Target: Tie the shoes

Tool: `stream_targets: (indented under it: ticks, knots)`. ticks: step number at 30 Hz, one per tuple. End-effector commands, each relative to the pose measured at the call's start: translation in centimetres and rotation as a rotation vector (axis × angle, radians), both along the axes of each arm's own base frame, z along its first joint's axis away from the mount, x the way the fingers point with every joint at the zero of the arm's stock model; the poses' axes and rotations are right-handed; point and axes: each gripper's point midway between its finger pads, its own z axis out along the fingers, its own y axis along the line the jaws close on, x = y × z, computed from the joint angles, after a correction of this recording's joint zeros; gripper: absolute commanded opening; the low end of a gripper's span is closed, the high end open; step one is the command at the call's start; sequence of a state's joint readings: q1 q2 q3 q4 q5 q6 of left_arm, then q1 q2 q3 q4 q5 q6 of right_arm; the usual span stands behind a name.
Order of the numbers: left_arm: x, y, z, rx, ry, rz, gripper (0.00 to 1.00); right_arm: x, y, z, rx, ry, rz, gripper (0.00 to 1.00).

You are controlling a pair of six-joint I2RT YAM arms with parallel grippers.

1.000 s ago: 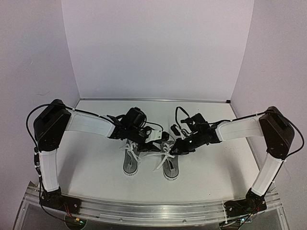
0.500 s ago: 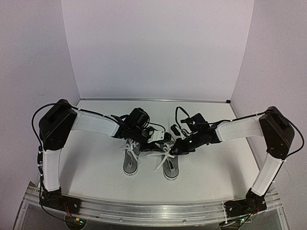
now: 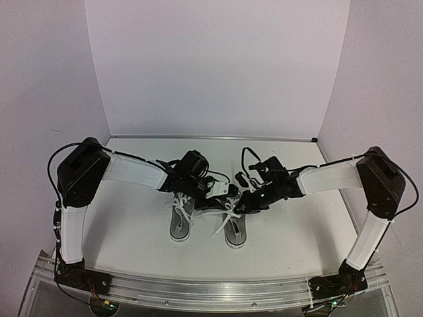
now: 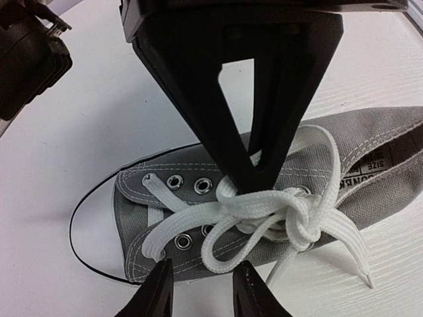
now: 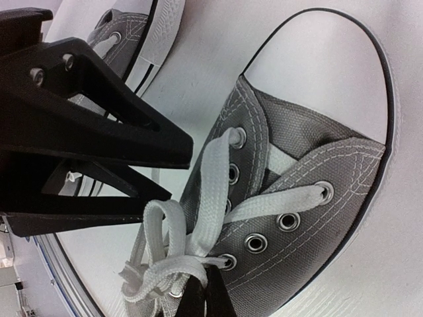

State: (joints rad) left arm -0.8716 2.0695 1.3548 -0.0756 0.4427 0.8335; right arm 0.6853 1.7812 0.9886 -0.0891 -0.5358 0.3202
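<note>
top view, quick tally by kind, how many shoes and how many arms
shoes: 2
arms: 2
total: 4

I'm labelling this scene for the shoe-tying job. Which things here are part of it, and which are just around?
Part of the job:
left shoe
right shoe
white laces
left gripper
right gripper

Just around:
table
aluminium rail
white backdrop
</note>
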Motion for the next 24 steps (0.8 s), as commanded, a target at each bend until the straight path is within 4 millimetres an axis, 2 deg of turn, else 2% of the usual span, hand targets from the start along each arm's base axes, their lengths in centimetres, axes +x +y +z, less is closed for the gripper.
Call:
stream_targets:
  ticks: [1, 7, 11, 18, 24]
  knots:
    - [0.6, -1.5, 1.6, -0.054, -0.031, -0.006, 0.32, 0.9, 0.9, 0.6, 0.021, -0.028, -0.001, 0.00]
    - [0.1, -1.8, 2.1, -0.065, -0.028, -0.023, 0.36, 0.9, 0.9, 0.7, 0.021, -0.030, -0.003, 0.00]
    - [-0.1, -2.0, 2.2, -0.066, -0.028, -0.028, 0.31, 0.9, 0.8, 0.7, 0.019, -0.031, -0.006, 0.00]
    - [-0.3, -1.3, 2.7, -0.071, -0.024, -0.008, 0.02, 0.6, 0.4, 0.9, 0.016, -0.032, -0.019, 0.00]
    - [0.7, 0.1, 2.8, -0.059, -0.017, 0.090, 0.00, -0.4, -1.2, 1.1, -0.004, -0.029, -0.059, 0.00]
